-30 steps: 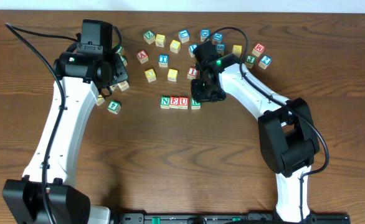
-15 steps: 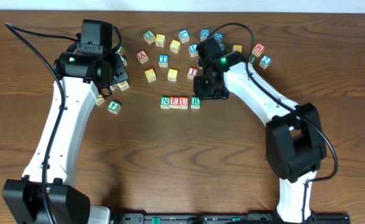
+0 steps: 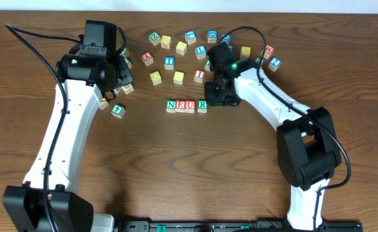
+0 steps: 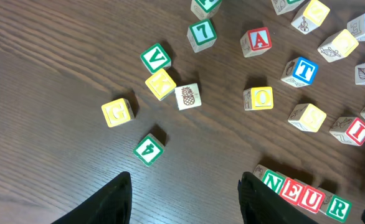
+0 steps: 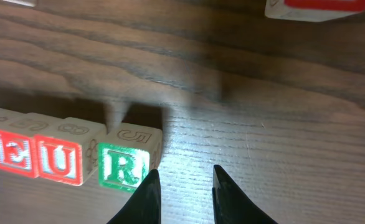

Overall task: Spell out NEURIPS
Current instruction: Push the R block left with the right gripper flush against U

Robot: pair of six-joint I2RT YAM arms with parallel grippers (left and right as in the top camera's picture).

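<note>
Risk: the right gripper (image 5: 184, 186), fingers narrowly parted and empty, hangs just right of the green R cube (image 5: 123, 165); a low leftward move could clip it and skew the N-E-U-R row (image 3: 186, 105). The red I cube (image 3: 200, 75) lies on the far side of the row, near the gripper.

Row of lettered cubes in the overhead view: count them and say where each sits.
4. Left to right, side by side: green N, red E, red U, and green R at the right end. None in the row looks hidden.

Pincer (image 5: 184, 172) — jaws parted — just beside green R cube (image 5: 124, 167)
</note>
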